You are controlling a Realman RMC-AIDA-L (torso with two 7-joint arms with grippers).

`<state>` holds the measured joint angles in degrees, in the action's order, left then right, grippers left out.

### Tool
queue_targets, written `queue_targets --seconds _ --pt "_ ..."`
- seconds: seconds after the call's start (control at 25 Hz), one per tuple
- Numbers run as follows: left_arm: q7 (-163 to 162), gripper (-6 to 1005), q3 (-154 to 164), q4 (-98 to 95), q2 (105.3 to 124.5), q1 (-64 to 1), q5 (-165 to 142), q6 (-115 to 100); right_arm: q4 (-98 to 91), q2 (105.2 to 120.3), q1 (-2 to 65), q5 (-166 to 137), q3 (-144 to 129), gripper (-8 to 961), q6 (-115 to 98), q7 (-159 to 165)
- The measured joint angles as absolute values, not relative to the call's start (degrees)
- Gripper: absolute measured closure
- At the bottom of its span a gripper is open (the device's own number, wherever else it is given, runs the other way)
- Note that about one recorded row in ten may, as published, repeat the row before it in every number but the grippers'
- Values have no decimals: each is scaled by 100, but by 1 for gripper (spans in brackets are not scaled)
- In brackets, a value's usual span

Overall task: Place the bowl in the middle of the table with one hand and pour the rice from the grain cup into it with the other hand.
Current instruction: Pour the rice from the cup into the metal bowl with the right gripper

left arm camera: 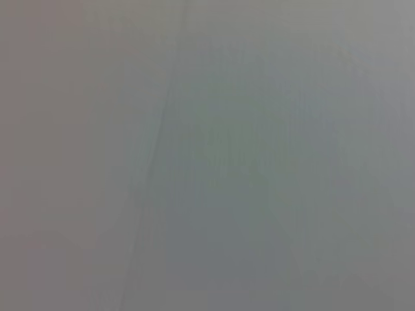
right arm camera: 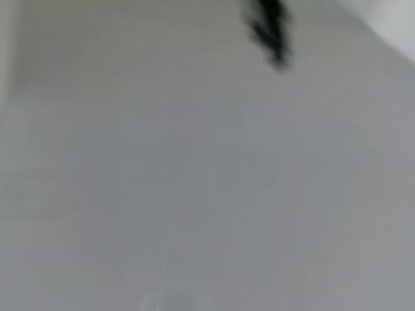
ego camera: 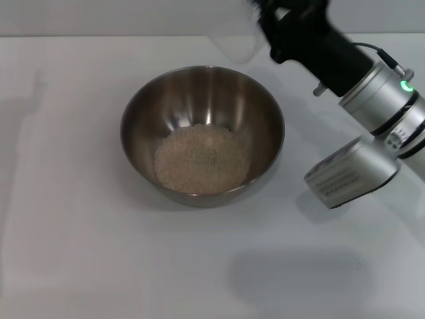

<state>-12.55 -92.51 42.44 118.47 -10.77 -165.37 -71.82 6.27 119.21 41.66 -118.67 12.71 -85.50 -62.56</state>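
The steel bowl stands on the white table near its middle. A mound of beige rice lies in the bowl's bottom. My right gripper is above and behind the bowl's far right rim. It holds the transparent grain cup, which hangs in the air over the far rim and looks empty. The right arm reaches in from the right. The left gripper is out of view. The left wrist view shows only a blurred grey surface.
The right arm's wrist housing hangs over the table to the right of the bowl. A blurred dark shape shows in the right wrist view against a grey surface. The table's far edge runs behind the bowl.
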Motion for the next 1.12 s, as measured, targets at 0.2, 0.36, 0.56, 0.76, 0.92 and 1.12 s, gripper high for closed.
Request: queue_targets --seconds 0.2,0.36,0.56,0.76,0.92,1.12 --pt "-1265 192 -9253 4241 11836 -1099 -16535 -7268 1037 11958 3897 -11715 1688 941 -8342 -5204" --pt "-1272 192 -9255 4241 11821 -1137 -16537 -7284 1002 11959 4035 -12044 1586 942 -7971 -6698" --pt "-1323 192 -9255 4236 11820 -1151 -16538 -7309 708 11951 4314 -13102 1567 941 -7872 -8907" --pt "-1417 193 -9260 4236 11821 -1125 -16541 -7351 619 11929 4476 -13449 1640 940 -7951 -9533" --pt "-1418 193 -9259 4238 11827 -1098 -16541 -7363 561 11939 4475 -13579 1520 941 -7923 -9614" --pt "-1418 193 -9257 4273 11830 -1057 -16543 -7368 466 11927 4509 -13575 1567 941 -8093 -9693"
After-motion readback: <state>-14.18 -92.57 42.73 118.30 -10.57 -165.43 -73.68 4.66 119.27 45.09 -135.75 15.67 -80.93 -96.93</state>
